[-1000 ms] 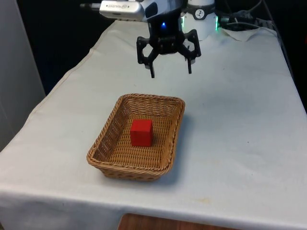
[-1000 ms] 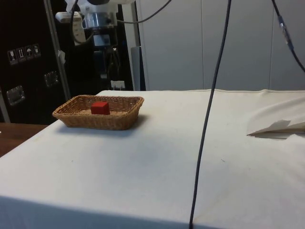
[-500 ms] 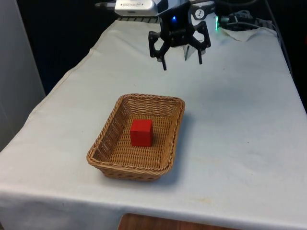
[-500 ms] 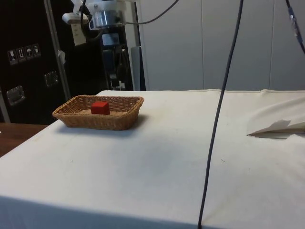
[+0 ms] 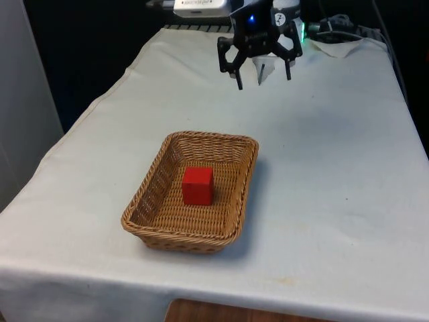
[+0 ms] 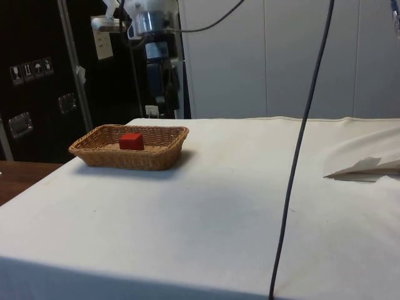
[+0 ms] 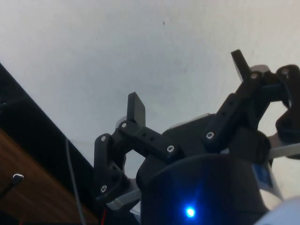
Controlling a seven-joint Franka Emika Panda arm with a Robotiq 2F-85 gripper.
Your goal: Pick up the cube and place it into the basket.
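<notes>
Gripper: the gripper is seen high above the table's far part in the front view, beyond the basket and well apart from it. In the wrist view the gripper is seen over bare white cloth.
Fingers: the fingers are spread wide, with nothing between them. Both tips point down toward the cloth in the front view.
Arm: the white arm is seen at the upper left of the side view, above and behind the basket.
Cube: the red cube is found inside the basket, resting on its woven floor near the middle. It sits upright and is touched by nothing else. In the side view the cube shows just above the near rim.
Basket: the wicker basket is placed on the cloth, toward the near end of the table and slightly toward the front view's left. It is rectangular with sloped walls. In the side view the basket stands at the table's left part.
Table: the white cloth covers the table. A folded ridge of cloth is noted at the right edge of the side view.
Cable: a dark cable hangs across the side view, close to the camera.
</notes>
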